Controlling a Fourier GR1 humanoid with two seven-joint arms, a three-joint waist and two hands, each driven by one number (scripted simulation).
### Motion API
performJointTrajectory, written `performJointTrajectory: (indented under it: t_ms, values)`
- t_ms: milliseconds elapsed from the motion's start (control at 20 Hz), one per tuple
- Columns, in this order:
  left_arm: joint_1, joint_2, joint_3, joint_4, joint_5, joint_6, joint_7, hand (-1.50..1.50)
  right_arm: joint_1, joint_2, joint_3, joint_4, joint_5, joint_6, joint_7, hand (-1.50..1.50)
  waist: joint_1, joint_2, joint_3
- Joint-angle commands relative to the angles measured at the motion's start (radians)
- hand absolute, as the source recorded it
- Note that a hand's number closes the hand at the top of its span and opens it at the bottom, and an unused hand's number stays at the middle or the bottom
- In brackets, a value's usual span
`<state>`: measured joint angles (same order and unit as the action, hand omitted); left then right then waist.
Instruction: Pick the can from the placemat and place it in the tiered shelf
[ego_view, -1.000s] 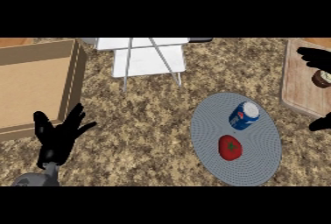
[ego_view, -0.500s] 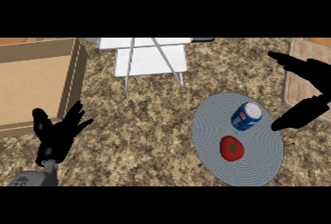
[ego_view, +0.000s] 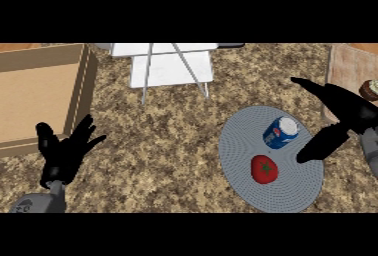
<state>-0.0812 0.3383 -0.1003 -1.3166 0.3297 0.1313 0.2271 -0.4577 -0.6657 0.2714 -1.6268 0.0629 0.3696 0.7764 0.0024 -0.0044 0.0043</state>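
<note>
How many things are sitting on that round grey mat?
2. A blue can stands on the upper part of the placemat, and a red tomato lies just below it, nearer the robot. Nothing else shows there.

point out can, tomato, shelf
can (ego_view: 280, 133), head view, on its blue side wall
tomato (ego_view: 264, 169), head view, middle of the red body
shelf (ego_view: 171, 70), head view, on its white lower tier

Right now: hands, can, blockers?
Right hand open beside the can, not gripping. Left hand open, resting. Can on placemat; tomato close by.
</note>
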Motion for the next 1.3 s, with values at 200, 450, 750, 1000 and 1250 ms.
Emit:
performJointTrajectory:
  t_ms: [200, 450, 750, 1000, 1250]
  values:
    - [0.041, -0.027, 0.029, -0.001, -0.016, -0.045, -0.008, 0.0, 0.057, 0.112, 0.017, -0.043, 0.192, -0.027, 0.051, -1.5, -0.001, 0.004, -0.004]
    - [0.016, -0.069, 0.018, -0.004, -0.077, -0.012, 0.016, 0.0, 0.07, 0.18, 0.002, 0.024, 0.286, -0.019, 0.002, -1.5, 0.0, 0.004, -0.004]
    - [0.121, -0.042, 0.047, -0.129, -0.059, -0.039, 0.071, 0.0, 0.08, 0.234, 0.013, 0.128, 0.405, -0.057, -0.072, -1.5, 0.009, 0.004, -0.004]
    - [0.073, -0.093, 0.052, -0.043, -0.109, -0.049, 0.019, 0.0, 0.063, 0.279, -0.012, 0.123, 0.472, -0.019, -0.039, -1.5, 0.002, 0.004, -0.004]
    - [-0.027, -0.092, 0.091, 0.009, -0.12, -0.037, 0.073, 0.0, 0.044, 0.294, -0.045, 0.316, 0.557, -0.098, -0.23, -1.5, 0.001, 0.006, -0.004]
